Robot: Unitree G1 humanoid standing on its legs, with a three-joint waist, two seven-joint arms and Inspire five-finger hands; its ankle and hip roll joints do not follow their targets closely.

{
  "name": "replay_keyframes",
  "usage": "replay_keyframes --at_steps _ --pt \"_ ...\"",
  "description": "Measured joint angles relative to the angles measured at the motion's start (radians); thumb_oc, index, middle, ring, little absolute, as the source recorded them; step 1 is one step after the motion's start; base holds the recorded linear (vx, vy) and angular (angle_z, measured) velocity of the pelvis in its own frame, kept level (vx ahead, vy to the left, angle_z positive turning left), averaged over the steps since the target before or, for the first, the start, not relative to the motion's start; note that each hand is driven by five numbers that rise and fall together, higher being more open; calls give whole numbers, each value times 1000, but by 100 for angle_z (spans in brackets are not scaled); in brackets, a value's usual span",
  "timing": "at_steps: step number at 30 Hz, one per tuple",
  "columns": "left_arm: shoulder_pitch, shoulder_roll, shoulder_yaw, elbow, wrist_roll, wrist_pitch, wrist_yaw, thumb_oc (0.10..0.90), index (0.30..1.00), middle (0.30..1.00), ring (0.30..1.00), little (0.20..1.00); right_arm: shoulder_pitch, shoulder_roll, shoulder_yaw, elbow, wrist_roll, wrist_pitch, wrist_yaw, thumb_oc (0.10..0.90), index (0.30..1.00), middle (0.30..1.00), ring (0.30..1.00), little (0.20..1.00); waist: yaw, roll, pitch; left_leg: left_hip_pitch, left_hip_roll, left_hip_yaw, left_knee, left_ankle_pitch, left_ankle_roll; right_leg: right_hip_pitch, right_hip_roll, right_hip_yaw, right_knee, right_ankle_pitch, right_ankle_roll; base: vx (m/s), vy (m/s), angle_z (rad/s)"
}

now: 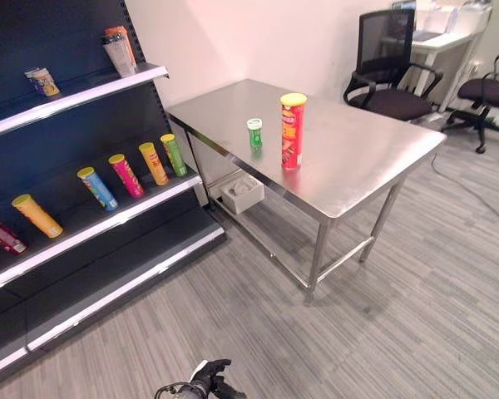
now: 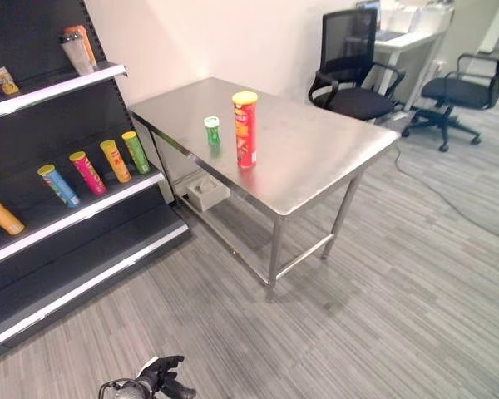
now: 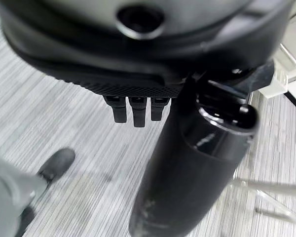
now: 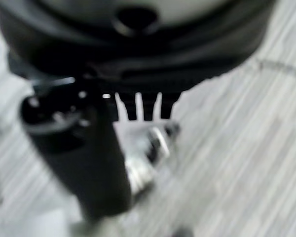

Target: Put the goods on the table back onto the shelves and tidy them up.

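A tall red canister [image 1: 292, 130] and a small green container [image 1: 254, 134] stand upright, just apart, on the steel table [image 1: 374, 158], well away from both hands. The left hand [image 1: 209, 381] hangs low over the grey floor [image 1: 416, 316], fingers loosely straight and holding nothing, as does the right hand [image 4: 138, 74] in its wrist view. The head views take in the dark shelves [image 1: 108, 220], where coloured canisters [image 1: 126, 175] stand in a row.

shelf [image 1: 83, 96]: its left part is cut off by the edge
right hand [image 4: 89, 163]: blurred, finger pose unclear
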Motion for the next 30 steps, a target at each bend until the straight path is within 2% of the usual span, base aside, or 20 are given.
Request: replay_keyframes --at_steps 2,3,4,5,7,8,10,11,13,16,18,19,20,22,25,26,27,28,29,30 --pt "26 -11 15 16 0 0 1 800 900 900 900 900 -2 -12 9 -21 1 -11 7 800 900 900 900 900 -17 34 10 34 18 2 -6 -35 -8 -69 61 43 -13 -11 41 252 187 -40" --pt "36 -13 21 22 0 0 0 800 900 900 900 900 -6 -18 9 -21 1 -17 8 800 900 900 900 900 -23 51 19 43 37 6 -6 -42 -11 -85 125 50 -34 -27 48 278 105 -6" --pt "40 -10 38 44 0 1 -3 800 900 900 900 900 -11 -23 17 -17 -1 -29 12 800 900 900 900 900 -62 56 36 49 75 8 -6 -52 -12 -139 278 24 -111 -42 41 287 60 6" --pt "35 -1 41 60 0 1 -1 800 900 900 900 900 -25 -21 36 -14 -5 -29 12 800 900 900 900 900 -67 40 39 52 75 22 -6 -50 -15 -163 316 -36 -153 -27 23 269 20 25" --pt "37 8 37 64 -4 3 0 800 900 900 900 900 -10 -21 48 -9 -17 -33 9 800 900 900 900 900 -78 -37 38 67 47 17 -5 -74 -41 -208 322 -116 -212 30 -26 259 -17 23" --pt "35 1 19 65 1 4 0 800 900 900 900 900 -7 -28 45 8 -19 -33 7 800 900 900 900 900 -85 -50 35 73 49 -5 -6 -83 -52 -206 320 -134 -212 68 -49 256 -43 31" --pt "31 -17 -33 59 2 3 -9 800 900 900 900 900 -2 -49 36 45 -19 -33 -1 800 900 900 900 900 -99 -17 13 77 87 -42 -4 -104 -68 -177 349 -181 -237 42 -51 249 -56 38" --pt "19 -26 -112 41 25 2 -32 800 900 900 900 900 2 -59 20 68 -19 -29 2 800 900 900 900 900 -102 -4 6 101 118 -55 10 -79 -83 -131 392 -184 -260 20 -81 247 -59 14" --pt "16 -35 -165 25 53 1 -46 800 900 900 900 900 5 -71 26 67 -18 -26 2 800 900 900 900 900 -100 -22 -15 132 133 -56 42 -34 -114 -67 409 -173 -281 -7 -94 250 -79 -12" --pt "-7 -63 -119 1 66 -1 -48 800 900 900 900 900 -19 -102 44 53 -19 -22 1 800 900 900 900 900 -100 3 -51 170 163 -54 97 8 -175 35 441 -185 -377 -18 -87 231 -129 -4" --pt "-3 -64 -35 -12 37 -5 -42 800 900 900 900 900 -24 -92 45 52 -20 -23 1 800 900 900 900 900 -86 -22 -68 101 177 -55 306 14 -192 106 436 -163 -460 0 -91 202 -110 -19" --pt "13 -63 9 -12 26 -9 -36 800 900 900 900 900 -34 -84 54 46 -21 -23 0 800 900 900 900 900 -59 -35 -77 35 188 -58 474 45 -233 151 432 -141 -519 19 -98 233 -27 -80" --pt "25 -53 45 -21 6 -21 -28 800 900 900 900 900 -69 -77 107 31 -24 -21 -3 800 900 900 900 900 -25 -39 -79 -73 227 -65 674 60 -234 190 434 -99 -575 44 -110 166 10 -97" --pt "50 -36 53 -20 0 -19 -14 800 900 900 900 900 -80 -62 187 -32 -59 -30 -2 800 900 900 900 900 -12 -56 -77 -132 252 -27 623 46 -211 218 434 -55 -610 70 -129 145 63 -84" --pt "66 -15 51 -17 1 -5 -19 800 900 900 900 900 -141 -35 212 -51 -92 -47 -4 800 900 900 900 900 -13 -80 -62 -182 282 -39 468 57 -202 235 434 -15 -613 67 -123 250 166 -63" --pt "59 -1 52 -23 1 -8 -14 800 900 900 900 900 -159 -27 242 -52 -124 -49 -5 800 900 900 900 900 9 -91 -62 -169 290 -70 202 81 -207 239 448 37 -614 57 -107 371 264 -88" --pt "60 2 70 -6 -1 -14 -10 800 900 900 900 900 -165 -22 230 -48 -127 -55 -7 800 900 900 900 900 24 -90 -62 -171 300 -138 61 98 -221 243 465 78 -624 52 -100 272 186 -103" --pt "57 2 95 11 -1 -24 -3 800 900 900 900 900 -165 -17 209 -47 -127 -57 -12 800 900 900 900 900 35 -93 -60 -175 311 -199 -9 106 -226 253 473 103 -638 52 -100 77 40 -72" --pt "40 1 126 18 -10 -19 2 800 900 900 900 900 -163 -16 189 -44 -126 -58 -15 800 900 900 900 900 39 -99 -56 -188 315 -259 -2 130 -220 260 475 117 -642 52 -100 117 72 -68" --pt "35 3 134 19 -22 -19 9 800 900 900 900 900 -162 -19 183 -38 -126 -55 -19 800 900 900 900 900 47 -101 -54 -193 319 -281 -2 141 -208 269 470 126 -641 52 -100 252 238 -65"
